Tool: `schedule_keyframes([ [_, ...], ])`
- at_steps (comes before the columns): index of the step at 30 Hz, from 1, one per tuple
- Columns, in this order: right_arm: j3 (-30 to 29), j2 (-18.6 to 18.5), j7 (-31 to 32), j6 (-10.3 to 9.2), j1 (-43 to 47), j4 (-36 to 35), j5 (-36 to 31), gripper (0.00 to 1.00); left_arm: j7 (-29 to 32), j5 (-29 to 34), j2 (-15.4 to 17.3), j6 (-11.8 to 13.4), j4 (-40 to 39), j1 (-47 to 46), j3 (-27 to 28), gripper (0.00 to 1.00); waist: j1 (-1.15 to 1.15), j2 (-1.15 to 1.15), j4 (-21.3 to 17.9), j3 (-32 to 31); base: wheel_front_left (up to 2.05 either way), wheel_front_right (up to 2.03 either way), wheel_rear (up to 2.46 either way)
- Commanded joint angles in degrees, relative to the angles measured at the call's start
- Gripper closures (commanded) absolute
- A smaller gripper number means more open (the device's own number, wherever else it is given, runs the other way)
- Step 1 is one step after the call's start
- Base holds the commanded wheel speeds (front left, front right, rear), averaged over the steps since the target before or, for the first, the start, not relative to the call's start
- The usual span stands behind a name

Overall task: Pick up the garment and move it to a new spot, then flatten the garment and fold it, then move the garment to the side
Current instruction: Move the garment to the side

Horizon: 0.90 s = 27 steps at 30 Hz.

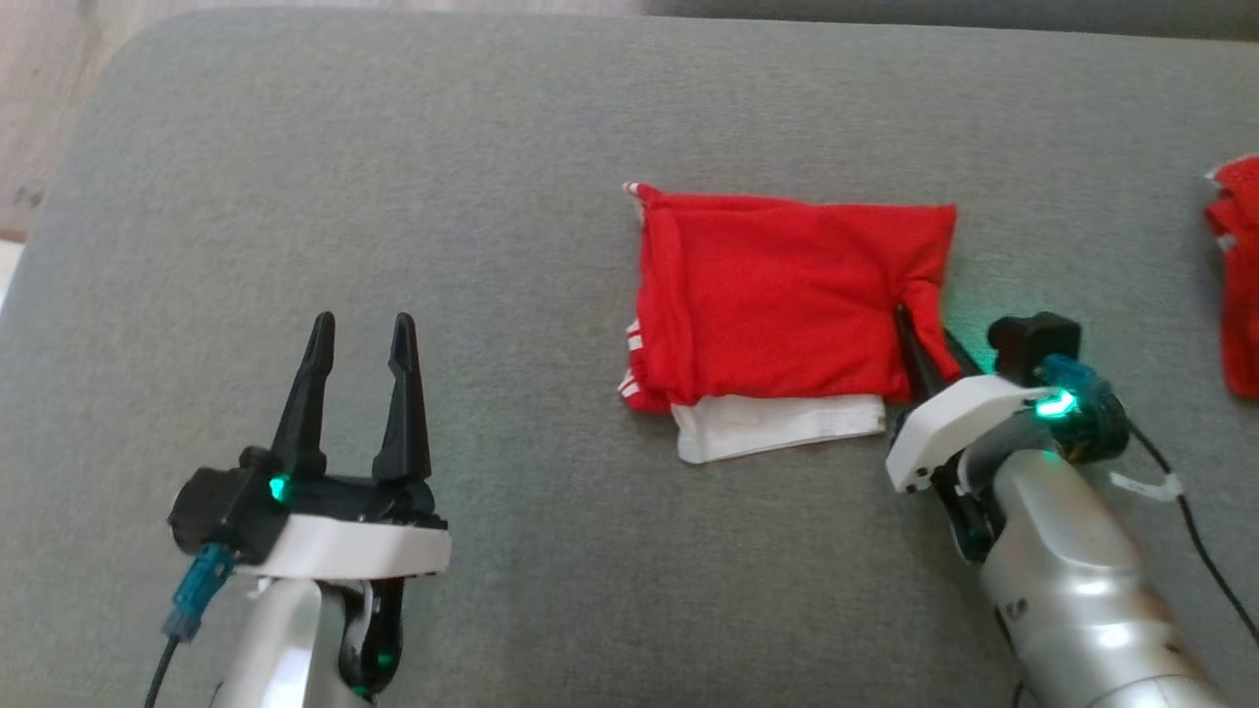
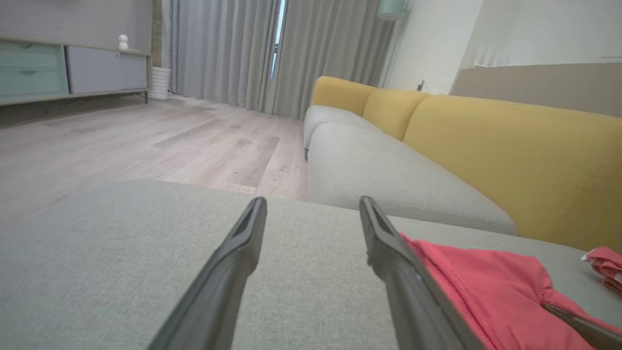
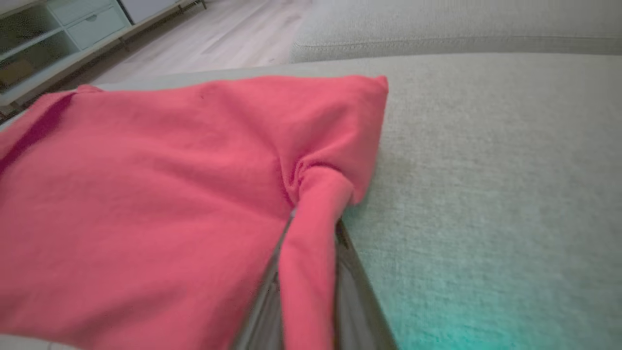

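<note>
Garment (image 1: 787, 295) is laid on cushion (image 1: 393, 147); left claw (image 1: 359, 339) placed well left, right claw (image 1: 925, 339) at its right edge; second cloth (image 1: 1241, 275) far right.

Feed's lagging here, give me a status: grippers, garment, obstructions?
Left gripper open, empty. Right gripper shut on folded garment, right edge. Another red cloth far right, apart.

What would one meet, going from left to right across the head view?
Left gripper, open → folded red garment → right gripper, pinching the garment's lower right corner → another red cloth at the right edge.
</note>
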Motion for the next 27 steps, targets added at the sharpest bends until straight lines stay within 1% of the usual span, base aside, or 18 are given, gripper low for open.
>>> schedule_keyframes([
  [1,1.24,1.05,-0.99,-0.05,-0.88,-0.25,-1.89,1.0,-0.54,1.43,0.25,0.09,-2.11,-1.63,2.06,0.0,0.0,0.0,-1.58,-0.83,0.0,0.0,0.0],
  [3,1.05,1.05,-1.75,-0.05,-1.22,-0.68,-3.57,1.0,-0.54,1.84,0.25,0.09,-2.61,-1.44,1.92,0.0,0.0,0.0,-2.94,-1.59,0.0,0.0,0.0],
  [4,1.05,1.05,-1.75,-0.05,-1.22,-0.68,-3.57,1.0,-0.54,1.84,0.25,0.09,-2.61,-1.44,1.92,0.0,0.0,0.0,-2.94,-1.59,0.0,0.0,0.0],
  [8,0.31,1.05,-2.55,-0.05,-0.84,-2.92,-8.5,1.0,-0.54,2.35,0.25,0.09,-2.8,-0.8,0.98,0.0,0.0,0.0,-6.32,-3.46,0.0,0.0,0.0],
  [10,-0.37,1.05,-2.68,-0.05,-0.52,-4.36,-11.25,1.0,-0.54,2.46,0.25,0.09,-3.01,-0.46,0.51,0.0,0.0,0.0,-8.27,-4.29,0.0,0.0,0.0],
  [11,-0.42,1.04,-2.72,-0.05,-0.42,-5.7,-13.7,1.0,-0.54,3.43,0.25,0.09,-3.46,-0.14,0.14,0.0,0.0,0.0,-10.46,-4.84,0.0,0.0,0.0],
  [13,-0.69,0.63,-2.55,-0.05,-0.76,-6.97,-16.21,1.0,-0.54,4.29,0.25,0.09,-3.95,0.26,-0.77,0.0,0.0,0.0,-12.66,-5.02,0.0,0.0,0.0],
  [17,-1.02,-2.5,-1.03,-0.05,-2.39,-9.57,-19.03,1.0,-0.54,4.43,0.25,0.09,-4.63,0.15,-2.29,0.0,0.0,0.0,-16.25,-4.21,0.0,0.0,0.0],
  [20,-1.22,-5.78,0.32,-0.05,-4.25,-11.63,-19.91,1.0,-0.54,4.44,0.25,0.09,-5.17,-0.67,-3.0,0.0,0.0,0.0,-18.26,-2.82,0.0,0.0,0.0],
  [24,-1.42,-10.13,2.15,-0.05,-6.86,-13.67,-19.66,1.0,-0.54,4.44,0.25,0.09,-5.69,-2.15,-3.8,0.0,0.0,0.0,-19.96,-0.48,0.0,0.0,0.0],
  [27,-1.83,-13.35,3.32,-0.05,-8.85,-14.44,-19.53,1.0,-0.54,4.78,0.28,0.09,-6.11,-3.43,-4.15,0.0,0.0,0.0,-20.28,1.28,0.0,0.0,0.0],
])
